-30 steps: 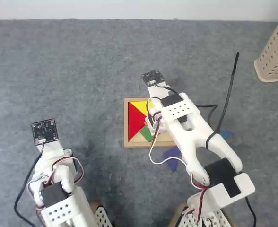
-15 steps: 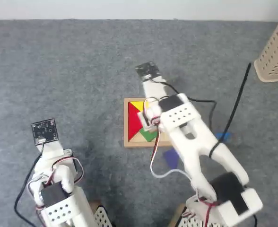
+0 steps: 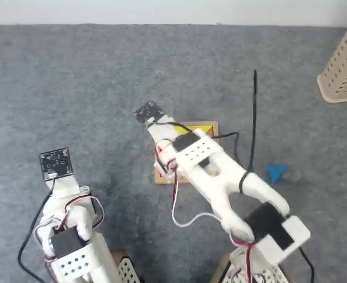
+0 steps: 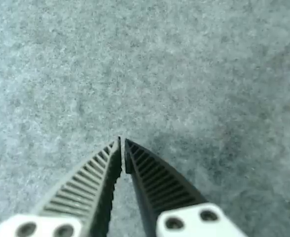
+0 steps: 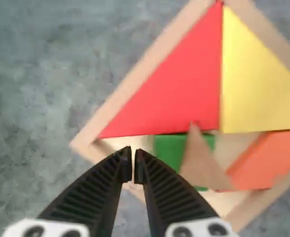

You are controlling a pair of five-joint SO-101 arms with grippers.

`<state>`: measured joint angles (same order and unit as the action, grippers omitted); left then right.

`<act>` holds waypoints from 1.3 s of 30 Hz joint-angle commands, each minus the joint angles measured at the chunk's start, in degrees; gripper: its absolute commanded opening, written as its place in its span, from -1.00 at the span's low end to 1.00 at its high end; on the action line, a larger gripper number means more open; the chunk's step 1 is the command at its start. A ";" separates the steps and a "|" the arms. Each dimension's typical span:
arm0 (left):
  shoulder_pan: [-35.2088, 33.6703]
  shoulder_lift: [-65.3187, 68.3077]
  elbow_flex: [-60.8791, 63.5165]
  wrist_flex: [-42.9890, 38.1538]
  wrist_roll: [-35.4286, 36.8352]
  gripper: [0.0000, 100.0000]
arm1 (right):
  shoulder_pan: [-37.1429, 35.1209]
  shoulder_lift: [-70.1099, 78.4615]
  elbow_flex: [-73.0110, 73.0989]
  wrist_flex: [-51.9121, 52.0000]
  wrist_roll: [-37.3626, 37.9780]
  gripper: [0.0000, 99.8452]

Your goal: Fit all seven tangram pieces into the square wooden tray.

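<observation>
Grey carpet (image 3: 102,76) covers the floor, and we see both arms resting over it. Our left gripper (image 4: 122,143) is clenched on nothing, its ribbed fingers (image 4: 88,182) pressed together above bare carpet, well apart from the puzzle.

Our right gripper (image 5: 132,150) is also closed and empty, with its tips over a bare strip of floor at one corner of the wooden tray (image 5: 93,131). Directly ahead of those tips lies the red triangle (image 5: 184,94), and beyond it the yellow triangle (image 5: 253,89), the two touching edge to edge. Just beside the tips sits the green piece (image 5: 169,150), with a tan piece (image 5: 201,165) lying partly over it and tilted. Next to that is the orange piece (image 5: 271,155).

Seen from above, the right arm (image 3: 215,171) hides most of the tray. A blue piece (image 3: 277,173) lies on the carpet outside it, well away from the right gripper.
</observation>
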<state>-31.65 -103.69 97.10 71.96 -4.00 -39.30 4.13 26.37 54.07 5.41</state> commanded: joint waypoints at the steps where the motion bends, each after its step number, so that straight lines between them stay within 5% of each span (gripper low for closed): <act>1: 0.09 -0.18 -0.48 0.18 0.53 -0.97 | 3.82 0.13 -4.66 -0.66 0.79 -0.95; 16: 0.09 -0.18 -0.48 0.18 0.53 -0.97 | 8.75 0.57 -7.56 -2.24 1.93 -0.95; 27: 0.09 -0.18 -0.48 0.18 0.53 -0.97 | 0.22 0.31 -5.36 -2.07 5.19 -0.95; 39: 0.09 -0.18 -0.48 0.18 0.53 -0.97 | 8.13 7.52 -8.88 -3.47 5.45 -0.95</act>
<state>-31.65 -103.69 97.10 71.96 -4.00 -33.58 11.25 20.75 51.52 10.07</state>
